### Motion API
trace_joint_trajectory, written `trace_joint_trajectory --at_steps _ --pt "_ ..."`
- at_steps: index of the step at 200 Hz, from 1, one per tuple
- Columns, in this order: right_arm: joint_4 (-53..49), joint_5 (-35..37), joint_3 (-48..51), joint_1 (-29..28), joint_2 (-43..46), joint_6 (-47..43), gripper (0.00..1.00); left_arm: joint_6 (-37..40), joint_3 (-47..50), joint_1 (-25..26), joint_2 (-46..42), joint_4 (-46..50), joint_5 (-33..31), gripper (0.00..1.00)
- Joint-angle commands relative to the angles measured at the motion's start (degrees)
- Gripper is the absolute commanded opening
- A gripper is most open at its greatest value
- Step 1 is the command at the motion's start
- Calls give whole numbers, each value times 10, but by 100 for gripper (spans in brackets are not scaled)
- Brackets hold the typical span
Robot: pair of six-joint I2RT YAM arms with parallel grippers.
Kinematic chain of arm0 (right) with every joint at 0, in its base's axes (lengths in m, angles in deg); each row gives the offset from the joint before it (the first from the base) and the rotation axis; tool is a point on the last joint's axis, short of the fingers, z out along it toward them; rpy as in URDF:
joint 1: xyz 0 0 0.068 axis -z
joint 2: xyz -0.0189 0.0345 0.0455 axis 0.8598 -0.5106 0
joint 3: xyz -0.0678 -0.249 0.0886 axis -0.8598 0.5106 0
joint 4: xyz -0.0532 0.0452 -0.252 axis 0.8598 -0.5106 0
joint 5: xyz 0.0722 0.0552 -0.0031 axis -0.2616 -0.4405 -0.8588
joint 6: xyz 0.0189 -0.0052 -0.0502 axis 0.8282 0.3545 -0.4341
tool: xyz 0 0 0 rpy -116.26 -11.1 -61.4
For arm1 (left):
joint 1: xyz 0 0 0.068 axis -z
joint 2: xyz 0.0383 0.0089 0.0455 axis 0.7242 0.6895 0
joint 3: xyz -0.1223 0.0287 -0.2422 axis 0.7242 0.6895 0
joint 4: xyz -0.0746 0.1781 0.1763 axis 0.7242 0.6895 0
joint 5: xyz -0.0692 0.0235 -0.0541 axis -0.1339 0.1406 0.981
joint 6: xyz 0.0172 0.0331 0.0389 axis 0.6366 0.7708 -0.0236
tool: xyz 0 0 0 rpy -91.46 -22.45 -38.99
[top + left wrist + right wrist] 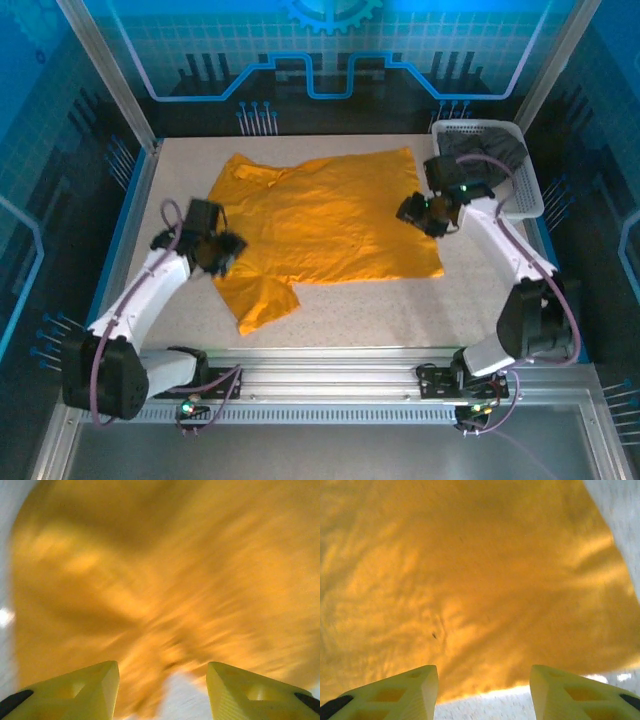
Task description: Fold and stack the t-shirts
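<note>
On the table (pixel 400 310) there are two shirts, one basket and two grippers. The orange shirt (pixel 320 220) lies spread out flat near the middle, its collar toward the far left, one sleeve pointing to the near edge and its hem toward the right. The grey shirt (pixel 487 148) sits bunched in the white basket (pixel 532 203) at the far right corner, well apart from the orange one. Part of it is hidden by the right arm and the basket wall, so its shape cannot be made out. The left gripper (pixel 222 250) hangs over the left edge of the orange shirt and covers the cloth there. The right gripper (pixel 415 210) is over the shirt's right edge, beside the basket. In the left wrist view the left gripper (pixel 162 680) has its two yellow fingers (pixel 90 690) spread apart with nothing pinched between them. Orange cloth and a patch of bare table show in the gap, and the cloth is badly blurred. In the right wrist view the right gripper (pixel 482 680) likewise stands with both fingers (pixel 405 692) spread and empty, above the shirt's edge and a strip of table. In both wrist views the fingers are cut off by the lower border. Neither gripper touches the cloth.
</note>
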Motion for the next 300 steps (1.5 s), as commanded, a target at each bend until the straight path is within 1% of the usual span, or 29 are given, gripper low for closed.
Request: trace_joint_trajectory --at_steps 1,26,40,68,98,110,129,142,150,158,168,176,195,227,261,269,284,294,295,297,299,300 --pt "12 -35 70 -11 39 38 53 -81 72 48 -53 90 23 51" --pt "9 -36 123 -9 76 32 54 -127 129 85 -54 57 52 53" --pt "10 -40 142 0 91 28 54 -149 144 100 -44 38 55 52" --pt "7 -45 158 23 103 14 54 -156 140 119 -22 49 30 52" --pt "3 -44 163 50 104 -1 54 -156 147 126 -13 56 13 50" --pt "3 -39 164 62 103 -5 54 -157 158 126 -8 42 11 50" --pt "14 -40 172 85 93 -3 54 -168 173 126 1 -6 3 49" --pt "30 -49 180 101 79 3 54 -176 181 126 9 -46 -8 45" --pt "41 -56 185 112 67 5 54 -182 187 126 13 -77 -11 41" --pt "49 -55 187 122 52 9 54 -191 193 126 16 -105 -13 34" --pt "59 -55 188 137 34 16 54 -200 196 126 18 -122 -20 21" --pt "70 -56 190 149 22 20 54 -203 193 125 17 -127 -27 12" --pt "87 -49 185 160 -5 24 54 -193 183 122 6 -114 -42 0" --pt "74 -12 169 162 -61 7 53 -182 184 106 -37 -98 -46 0" --pt "84 -1 165 162 -97 -2 52 -189 200 90 -88 -93 -45 0" --pt "86 0 163 162 -105 -2 50 -188 200 88 -95 -90 -45 0" --pt "82 4 156 160 -122 -5 44 -187 199 84 -105 -84 -44 0" --pt "85 2 153 157 -131 -8 32 -185 197 82 -109 -84 -44 0" --pt "85 2 153 157 -131 -8 32 -185 197 81 -109 -84 -44 0" --pt "86 1 152 156 -133 -8 27 -186 197 81 -109 -84 -44 0" --pt "86 1 152 156 -134 -8 26 -185 196 81 -110 -84 -44 0" --pt "86 0 152 155 -134 -9 23 -186 196 81 -110 -84 -44 0"
